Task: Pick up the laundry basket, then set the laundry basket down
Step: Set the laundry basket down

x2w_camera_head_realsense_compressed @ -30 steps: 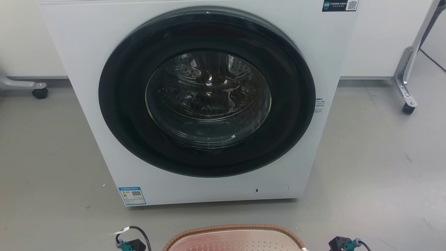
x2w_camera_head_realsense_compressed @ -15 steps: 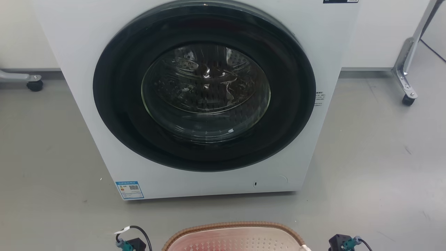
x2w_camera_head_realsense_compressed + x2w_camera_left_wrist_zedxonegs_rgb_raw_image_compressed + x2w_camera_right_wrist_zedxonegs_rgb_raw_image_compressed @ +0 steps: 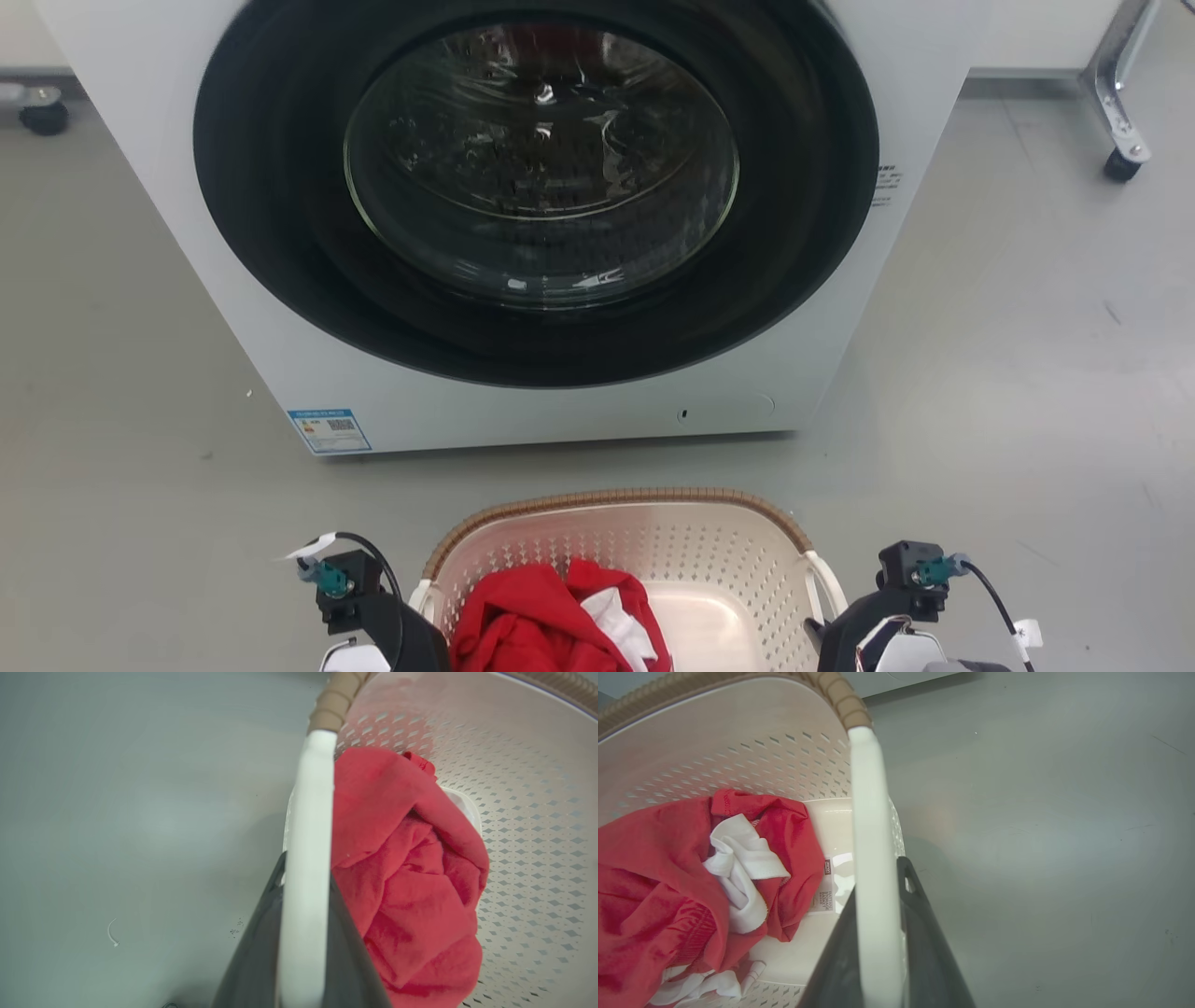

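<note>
You have the basket (image 3: 709,551) low, just before the washer (image 3: 560,420). Your left pincer (image 3: 306,870) and right pincer (image 3: 878,877) each pinch a side handle (image 3: 309,798). Uneven lift likely tilts it, spilling red clothes (image 3: 523,616), or bumps the washer.

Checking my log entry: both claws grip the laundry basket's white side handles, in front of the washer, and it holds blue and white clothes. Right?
Not quite: the clothes are red and white, not blue, as the right wrist view shows. The rest stands: the left claw and right claw each grip a white side handle of the laundry basket, in front of the washer.
</note>
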{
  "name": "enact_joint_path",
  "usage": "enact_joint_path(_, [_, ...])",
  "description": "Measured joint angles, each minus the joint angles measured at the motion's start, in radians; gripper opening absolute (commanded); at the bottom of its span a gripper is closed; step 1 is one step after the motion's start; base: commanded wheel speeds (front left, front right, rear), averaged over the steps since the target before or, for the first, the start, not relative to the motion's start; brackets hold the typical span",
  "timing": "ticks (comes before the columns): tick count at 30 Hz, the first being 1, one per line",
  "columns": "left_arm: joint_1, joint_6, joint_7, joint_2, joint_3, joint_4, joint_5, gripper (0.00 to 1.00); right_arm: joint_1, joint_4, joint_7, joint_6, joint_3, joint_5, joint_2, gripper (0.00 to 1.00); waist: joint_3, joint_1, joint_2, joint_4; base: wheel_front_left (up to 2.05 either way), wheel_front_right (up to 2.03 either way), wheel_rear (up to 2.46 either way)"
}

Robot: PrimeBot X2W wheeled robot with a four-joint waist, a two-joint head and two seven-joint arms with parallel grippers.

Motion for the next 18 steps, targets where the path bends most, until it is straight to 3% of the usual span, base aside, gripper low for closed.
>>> enact_joint_path(18, [-0.167, 0.009, -0.098, 0.018, 0.0, -0.048, 0.026, 0.0, -0.182, -0.049, -0.102, -0.013, 0.025, -0.054, -0.026, 0.0, 0.257, 0.0002, 0.0001, -0.009, 0.0, 0.0, 0.0])
